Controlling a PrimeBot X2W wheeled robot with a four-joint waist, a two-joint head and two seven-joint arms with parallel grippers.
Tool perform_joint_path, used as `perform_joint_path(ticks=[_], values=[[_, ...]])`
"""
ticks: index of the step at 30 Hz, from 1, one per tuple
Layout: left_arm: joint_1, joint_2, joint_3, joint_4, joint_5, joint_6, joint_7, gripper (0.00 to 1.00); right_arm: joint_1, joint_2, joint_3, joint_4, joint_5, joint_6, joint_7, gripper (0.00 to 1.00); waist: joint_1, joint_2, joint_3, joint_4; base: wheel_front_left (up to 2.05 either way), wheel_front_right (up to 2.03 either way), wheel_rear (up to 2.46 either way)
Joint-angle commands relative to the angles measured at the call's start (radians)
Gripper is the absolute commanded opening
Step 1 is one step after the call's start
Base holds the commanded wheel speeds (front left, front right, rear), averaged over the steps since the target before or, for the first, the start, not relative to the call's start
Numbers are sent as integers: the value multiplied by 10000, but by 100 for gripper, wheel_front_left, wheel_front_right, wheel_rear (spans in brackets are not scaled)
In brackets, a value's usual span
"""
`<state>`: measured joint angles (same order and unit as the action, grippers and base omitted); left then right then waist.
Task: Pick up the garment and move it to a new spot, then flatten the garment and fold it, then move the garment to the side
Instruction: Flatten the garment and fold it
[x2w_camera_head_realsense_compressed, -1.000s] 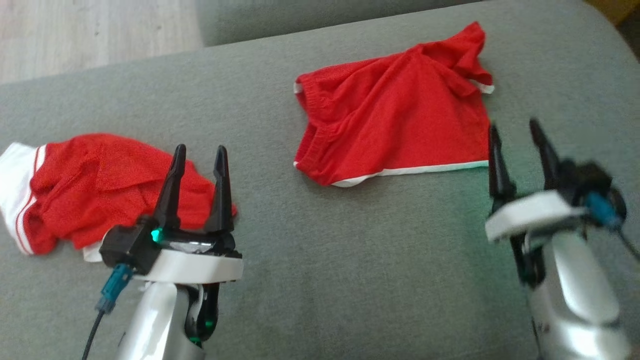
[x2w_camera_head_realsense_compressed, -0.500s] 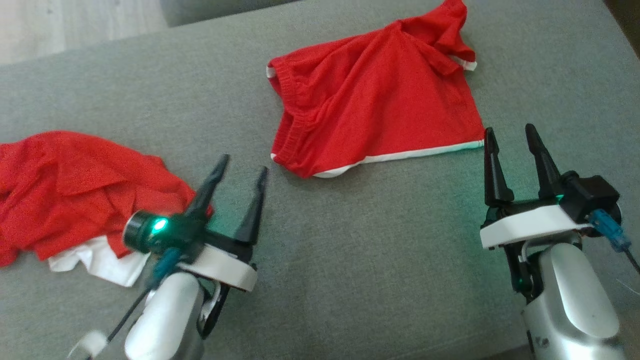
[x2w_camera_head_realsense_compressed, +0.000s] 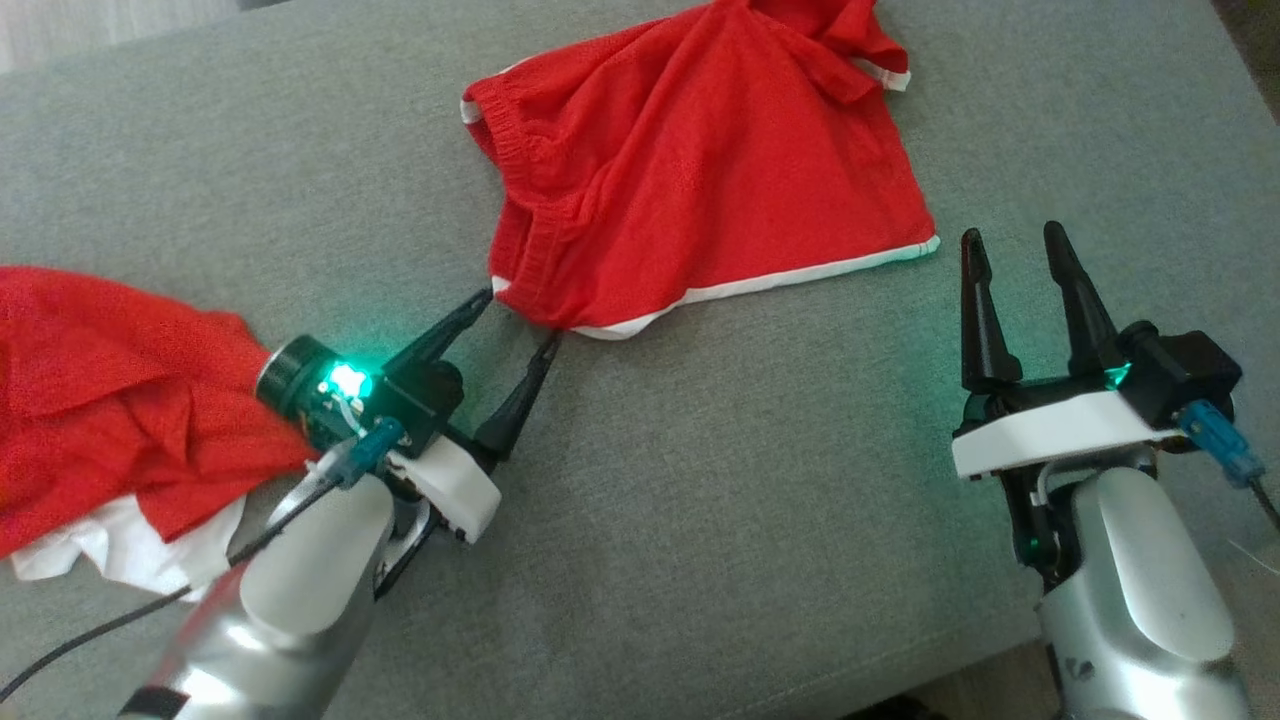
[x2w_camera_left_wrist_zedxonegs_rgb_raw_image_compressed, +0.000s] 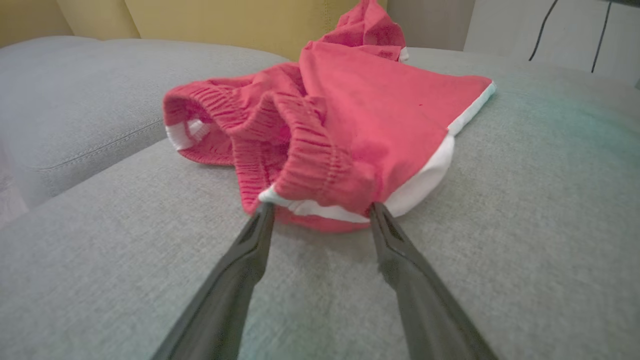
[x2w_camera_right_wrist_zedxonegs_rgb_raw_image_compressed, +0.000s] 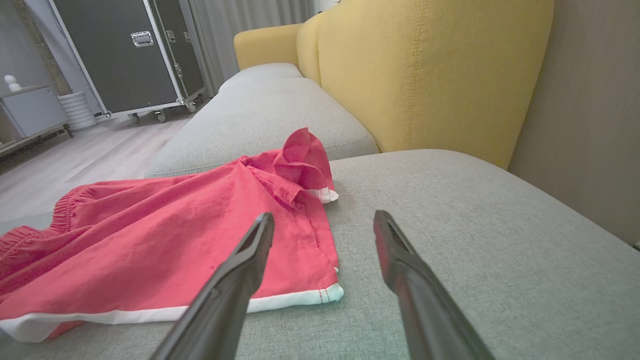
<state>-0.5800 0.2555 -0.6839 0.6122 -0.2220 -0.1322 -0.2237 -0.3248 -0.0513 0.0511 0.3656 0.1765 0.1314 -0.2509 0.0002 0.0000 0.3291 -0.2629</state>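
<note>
At 7 o'clock in the head view, the left gripper (x2w_camera_head_realsense_compressed: 520, 318) holds its jaws spread wide, its tips meeting the near waistband corner of the red shorts (x2w_camera_head_realsense_compressed: 700, 170) without clasping it. At 4 o'clock the right gripper (x2w_camera_head_realsense_compressed: 1011, 234) gapes equally wide and empty, just beside the white-trimmed hem corner. The shorts lie rumpled at 12 o'clock on the grey sofa cushion (x2w_camera_head_realsense_compressed: 750, 480), with another red-and-white garment (x2w_camera_head_realsense_compressed: 110, 390) bunched at 9 o'clock.

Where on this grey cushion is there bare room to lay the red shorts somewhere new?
Widest: the cushion between the left gripper and right gripper, below the white hem of the red shorts. Also right of the shorts. Crowded at left, by the heaped red-and-white garment.
</note>
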Motion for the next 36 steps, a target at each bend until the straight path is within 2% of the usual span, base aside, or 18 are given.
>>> perform_joint_path(ticks=[1,12,20,36], values=[[-438,225,177,-134,-73,17,-189,100,-193,10,196,-342,93,-7,-108,100,-2,0,42,-55,0,0,0],[-860,188,221,-261,100,99,-374,100,-233,10,254,-284,191,-7,-108,100,-2,0,140,-136,0,0,0],[-762,345,326,-1088,443,130,-379,100,-285,10,250,-173,297,-7,-108,100,-2,0,166,-150,0,0,0],[-697,699,516,-1399,795,297,-380,100,-372,10,368,180,427,-7,-109,100,-2,0,48,-288,0,0,0]])
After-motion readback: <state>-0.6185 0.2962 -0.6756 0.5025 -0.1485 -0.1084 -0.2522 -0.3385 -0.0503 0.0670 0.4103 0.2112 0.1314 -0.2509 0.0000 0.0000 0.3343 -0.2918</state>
